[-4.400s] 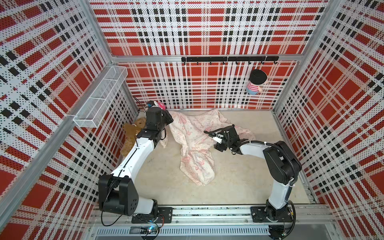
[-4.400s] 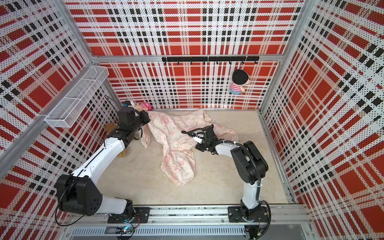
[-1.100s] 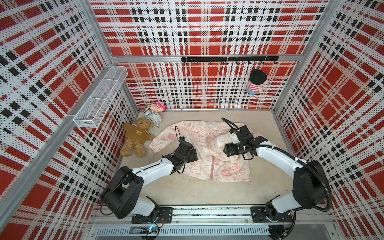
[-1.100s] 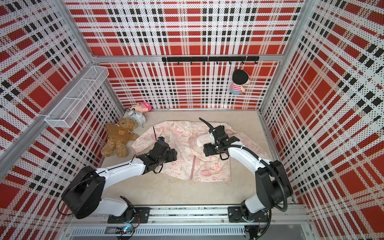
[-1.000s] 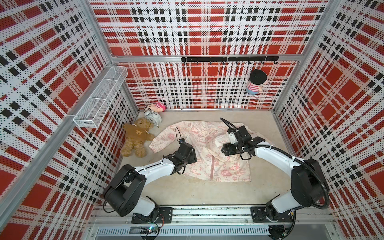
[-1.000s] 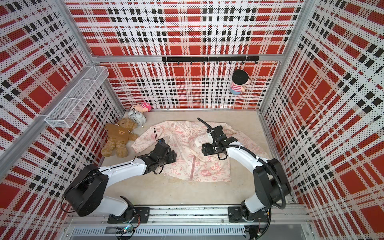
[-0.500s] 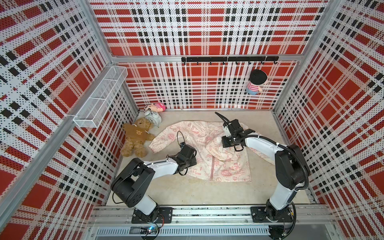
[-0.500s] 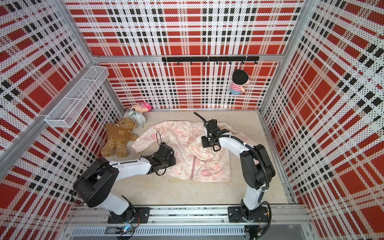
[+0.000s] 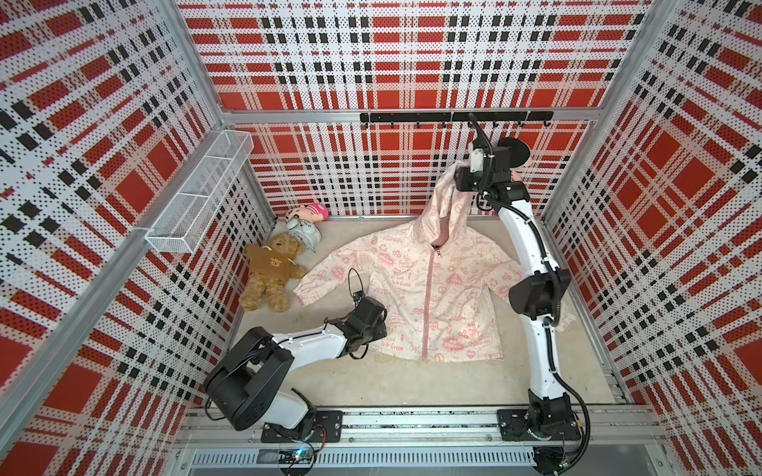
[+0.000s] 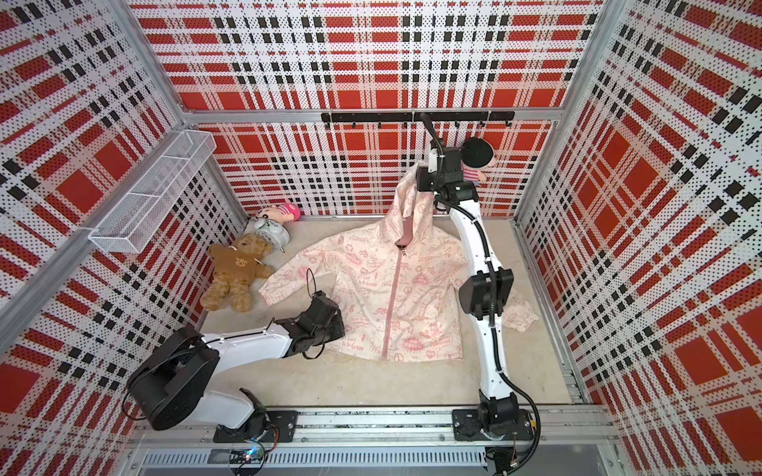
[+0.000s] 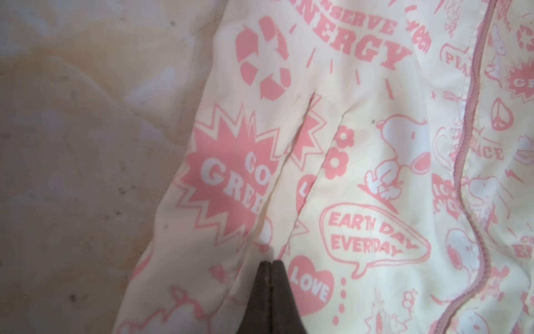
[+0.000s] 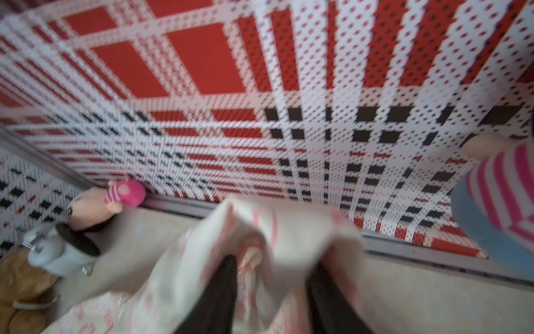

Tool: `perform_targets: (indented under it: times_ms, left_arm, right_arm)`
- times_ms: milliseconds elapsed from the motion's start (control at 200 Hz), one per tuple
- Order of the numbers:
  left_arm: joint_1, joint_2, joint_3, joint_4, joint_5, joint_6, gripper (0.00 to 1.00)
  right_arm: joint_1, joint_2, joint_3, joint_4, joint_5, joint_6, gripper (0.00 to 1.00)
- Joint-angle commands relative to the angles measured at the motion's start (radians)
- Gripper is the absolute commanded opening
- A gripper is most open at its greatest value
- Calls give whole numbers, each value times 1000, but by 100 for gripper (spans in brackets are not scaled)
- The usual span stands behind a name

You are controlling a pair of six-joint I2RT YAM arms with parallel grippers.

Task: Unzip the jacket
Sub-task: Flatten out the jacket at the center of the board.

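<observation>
Cream hooded jacket (image 9: 396, 288) with pink prints, spread front-up on the beige table (image 9: 412, 387), hem (image 9: 453, 357) toward the mounting rail (image 9: 412, 416), hood (image 9: 447, 206) toward the back wall (image 9: 371, 165). Pink zipper (image 9: 429, 305) closed from neck to hem, long axis running roughly straight away from the rail; zipper pull (image 9: 436, 248) at the neck end, just under the lifted hood. Right gripper (image 9: 455, 175) high near the back wall, hood cloth hanging from it; fingers (image 12: 225, 289) apart in the blurred wrist view, cloth bunched between and over them, clamped or merely draped not discernible. Left gripper (image 11: 270, 264) low near the hem, well to the side of the zipper, jaws pressed together, apparently pinching a small fold where creases converge. Pull nearer the right arm, below its gripper and toward the rail; probable next need a grasp on the pull and a draw hemward along the zipper line, cloth anchored by the left.
</observation>
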Motion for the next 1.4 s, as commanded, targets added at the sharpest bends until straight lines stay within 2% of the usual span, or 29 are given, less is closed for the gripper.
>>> perform_targets:
  times_ms: [0,85,155,190,220,245,291,371,421,536,606,787,857,927,1042,1102,1132,1222,1393]
  left_arm:
    - [-13,-71,-25,-81,-36,-13,0]
    - [-25,-138,-40,-96,-41,-12,0]
    - [-44,-193,-36,-115,-72,-10,9]
    - [-55,-214,-28,-123,-93,-5,16]
    - [-65,-235,-16,-126,-115,1,28]
    - [-76,-250,-4,-127,-134,8,33]
    - [-88,-272,23,-134,-166,28,45]
    - [-97,-287,84,-154,-205,60,61]
    - [-92,-275,118,-161,-211,79,73]
    - [-59,-183,202,-204,-212,121,81]
    - [-31,-99,244,-237,-197,139,82]
    - [31,54,261,-204,-100,146,81]
    - [34,94,262,-188,-74,146,80]
    - [29,127,261,-179,-59,143,79]
    - [30,177,249,-174,-39,136,78]
    - [34,195,234,-177,-36,134,76]
    - [35,198,221,-178,-35,129,76]
    - [33,200,162,-155,-6,110,72]
    - [27,207,62,-86,64,79,56]
  right_arm:
    - [-103,-2,-202,145,-209,237,100]
    - [-121,-98,-444,250,-271,228,100]
    - [-116,-153,-545,219,-303,167,100]
    - [-111,-190,-607,208,-299,138,100]
    - [-102,-232,-667,206,-283,104,100]
    - [-93,-270,-720,210,-267,73,100]
    - [-71,-346,-813,213,-211,17,100]
    - [-37,-479,-977,224,-128,-49,100]
    - [-28,-560,-1083,234,-104,-48,96]
    - [-18,-745,-1333,245,-71,-14,81]
    - [4,-834,-1453,220,-42,-3,74]
    - [101,-1019,-1722,111,57,65,66]
    - [125,-1061,-1807,77,79,105,61]
    - [143,-1088,-1868,51,89,126,60]
    - [154,-1112,-1952,31,113,166,62]
    - [165,-1110,-1987,22,140,183,68]
    - [175,-1106,-1994,5,174,201,68]
    - [247,-1084,-2005,-9,236,227,69]
    - [307,-1000,-2030,-10,227,300,49]
